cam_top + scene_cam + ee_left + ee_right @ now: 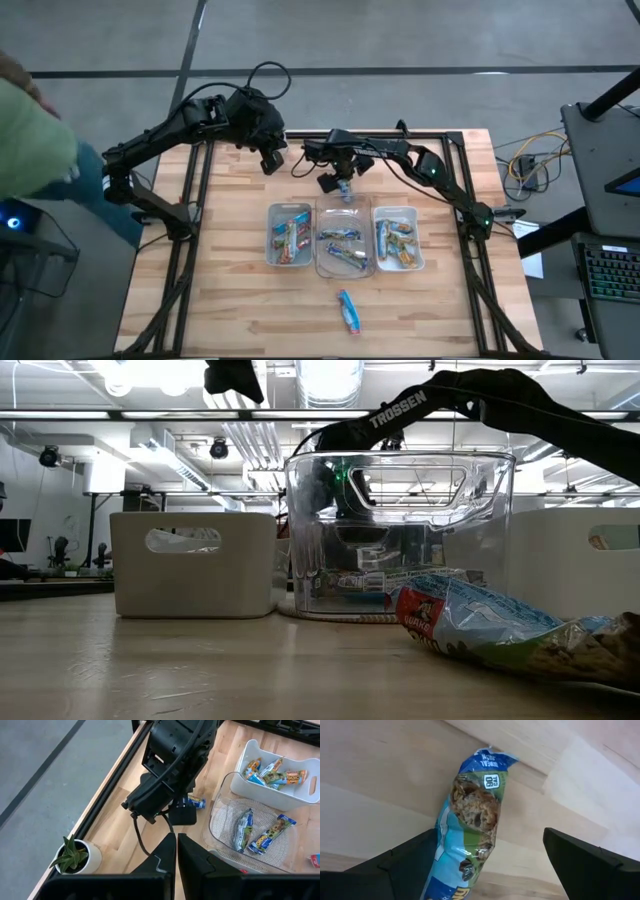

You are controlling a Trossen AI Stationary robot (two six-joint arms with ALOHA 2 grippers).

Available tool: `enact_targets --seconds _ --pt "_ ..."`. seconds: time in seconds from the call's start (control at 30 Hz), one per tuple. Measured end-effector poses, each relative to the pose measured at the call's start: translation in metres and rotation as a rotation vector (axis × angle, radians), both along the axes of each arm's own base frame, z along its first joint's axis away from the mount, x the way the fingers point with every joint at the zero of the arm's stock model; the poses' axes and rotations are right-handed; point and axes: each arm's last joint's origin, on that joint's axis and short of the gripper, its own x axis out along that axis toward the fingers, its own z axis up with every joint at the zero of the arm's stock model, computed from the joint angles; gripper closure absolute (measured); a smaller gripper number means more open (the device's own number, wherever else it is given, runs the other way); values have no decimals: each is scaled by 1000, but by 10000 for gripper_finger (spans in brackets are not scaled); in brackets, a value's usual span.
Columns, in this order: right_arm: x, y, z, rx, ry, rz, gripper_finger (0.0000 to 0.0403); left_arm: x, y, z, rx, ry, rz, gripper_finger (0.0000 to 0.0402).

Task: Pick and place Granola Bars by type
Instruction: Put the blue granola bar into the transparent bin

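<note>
The right gripper [343, 187] is lowered over the far side of the wooden table [230, 300], just beyond the middle tray, with its two fingers [405, 865] spread wide. A blue-wrapped granola bar [470, 820] lies flat on the wood between them; the left finger is at the wrapper's edge, but the bar is not pinched. From above, that same bar shows as a small blue patch under the gripper, just beside the far rim of the clear middle tray [341, 210].

The left gripper [271, 160] hangs above the table's far left part, well apart from the trays, its fingers [165, 852] pressed together on nothing.

Three trays stand in a row across the table's middle. The left tray [271, 222] holds several bars in mixed wrappers, the clear middle tray holds two blue bars [340, 237], and the right tray [418, 232] holds a cluster of orange and green ones [398, 243]. One more blue bar [348, 311] lies alone on the bare wood near the front edge, well apart from the trays (it fills the lower right of the table-level view, wrapper crinkled).

A small white pot with a green plant [75, 857] stands at the table's far left edge. A person's green sleeve [30, 140] shows beyond the left side of the table.
</note>
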Motion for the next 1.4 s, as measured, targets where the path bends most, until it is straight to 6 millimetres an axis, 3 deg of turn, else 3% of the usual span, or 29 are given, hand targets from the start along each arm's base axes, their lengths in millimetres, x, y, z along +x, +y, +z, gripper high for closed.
enact_targets --seconds 0.27,0.7,1.1,1.27,1.4 --pt "4 0 -1 7 -44 -1 75 0 0 0 0 0 0 401" --pt "5 0 -1 4 -49 -5 229 0 0 0 0 2 0 401" --pt "4 0 -1 3 -40 -5 330 -1 0 -1 -6 18 -1 401" --pt "2 0 7 -15 -38 1 352 -2 -1 -2 -9 25 0 401" --pt "-1 0 29 -40 -78 22 364 -2 -1 -1 -8 23 -1 401"
